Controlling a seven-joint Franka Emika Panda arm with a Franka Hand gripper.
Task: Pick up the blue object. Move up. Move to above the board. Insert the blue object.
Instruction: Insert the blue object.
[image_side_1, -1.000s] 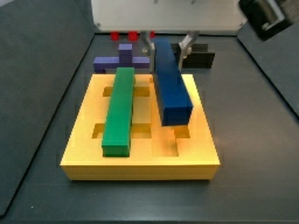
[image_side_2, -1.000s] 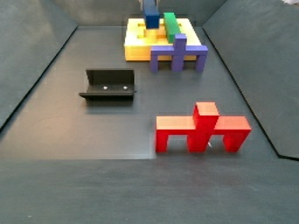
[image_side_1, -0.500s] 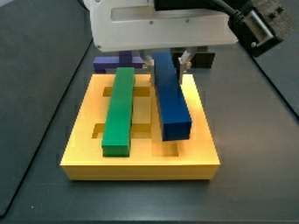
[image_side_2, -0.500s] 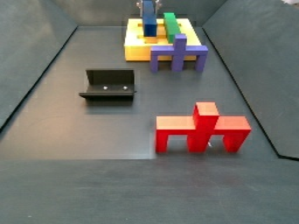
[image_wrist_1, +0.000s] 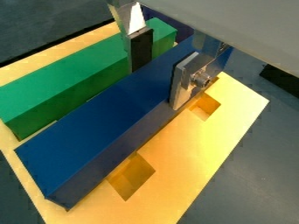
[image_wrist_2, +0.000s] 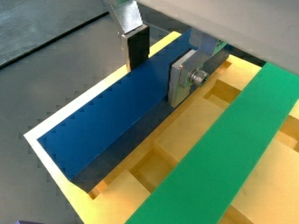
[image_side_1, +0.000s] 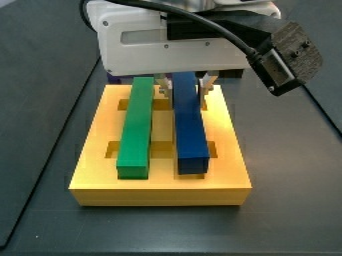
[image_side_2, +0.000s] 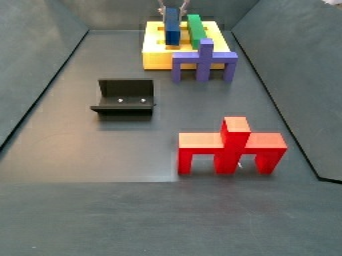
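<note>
While the near floor in a side view lies bare and dark, the closest thing on it is a red block, standing to the right with an uneven stepped top. Further back on the left stands the fixture, well apart from everything else. Behind it, towards the right, a purple block sits just against the near edge of the board.

Seen from the opposite end in a side view, the board is a thick yellow slab with lengthwise grooves and small square cut-outs. A green bar lies along its left groove. The blue object lies beside it, parallel, along the right groove; its near end looks close to level with the green bar's, though whether it is fully seated cannot be told. In both wrist views the blue object runs lengthwise over the yellow surface with the green bar beside it.

The gripper hangs low over the far half of the board under the bulky white wrist housing. Its jaws are set narrow and clamped on the blue object near that bar's far end: in both wrist views one silver finger presses on a long side, and a dark pad meets the opposite side.
</note>
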